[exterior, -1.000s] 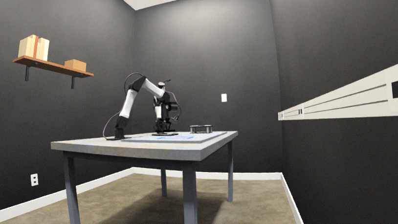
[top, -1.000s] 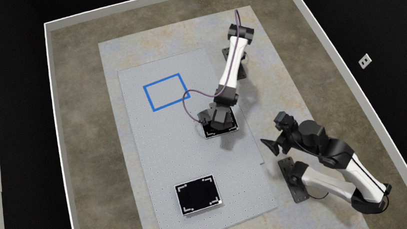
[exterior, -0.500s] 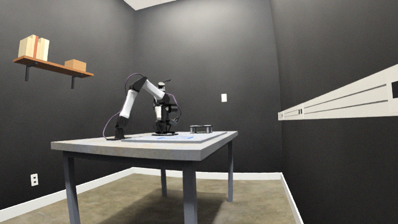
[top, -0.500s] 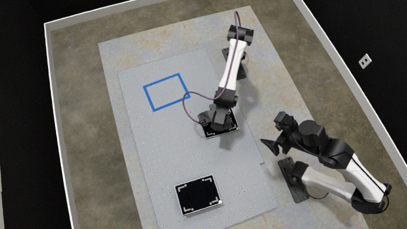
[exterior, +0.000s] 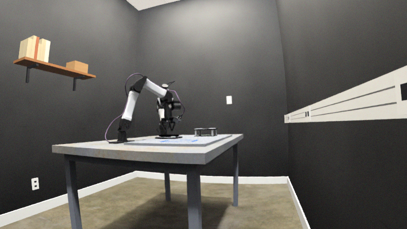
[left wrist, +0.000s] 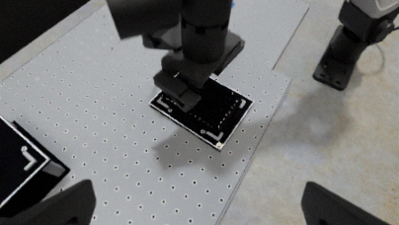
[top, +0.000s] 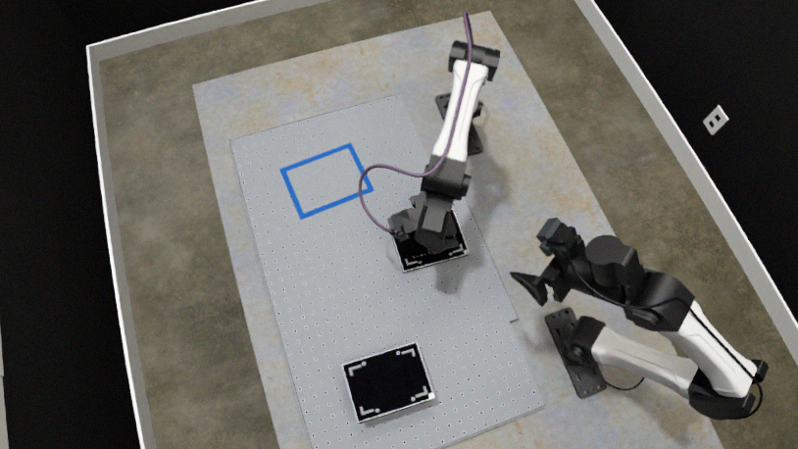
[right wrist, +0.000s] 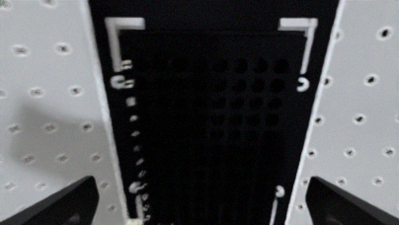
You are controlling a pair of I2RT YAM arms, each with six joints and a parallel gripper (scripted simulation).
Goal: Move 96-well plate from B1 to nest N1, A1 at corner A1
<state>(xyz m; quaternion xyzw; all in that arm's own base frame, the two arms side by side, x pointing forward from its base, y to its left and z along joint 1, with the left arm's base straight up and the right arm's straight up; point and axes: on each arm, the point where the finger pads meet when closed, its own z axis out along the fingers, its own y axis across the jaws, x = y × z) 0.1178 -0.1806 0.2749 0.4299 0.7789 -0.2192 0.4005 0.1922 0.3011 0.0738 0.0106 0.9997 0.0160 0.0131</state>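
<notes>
The dark 96-well plate [left wrist: 213, 107] [right wrist: 198, 115] lies within the corner locators of a low black holder [top: 435, 264] [left wrist: 183, 125] [right wrist: 298, 25] at mid-board. Its column numbers run down the left in the right wrist view, toward the holder's cream corner mark. My right gripper [right wrist: 201, 187] is open above the plate, one finger beyond each side. My left gripper [top: 528, 288] [left wrist: 198, 190] is open and empty, raised near its own base. Raised nest N1 [top: 384, 382] [exterior: 205, 129] [left wrist: 12, 160] is empty, its cream mark [top: 431, 395] at one corner. Bench spot B1 [top: 334, 204], a blue outline, is empty.
The perforated board [top: 312, 301] [left wrist: 119, 153] carries the holder and nest. The right arm [top: 460, 117] reaches over the holder, hiding part of it in the top view. Its purple cable [top: 361, 195] loops beside the gripper, over the blue outline's edge in that view.
</notes>
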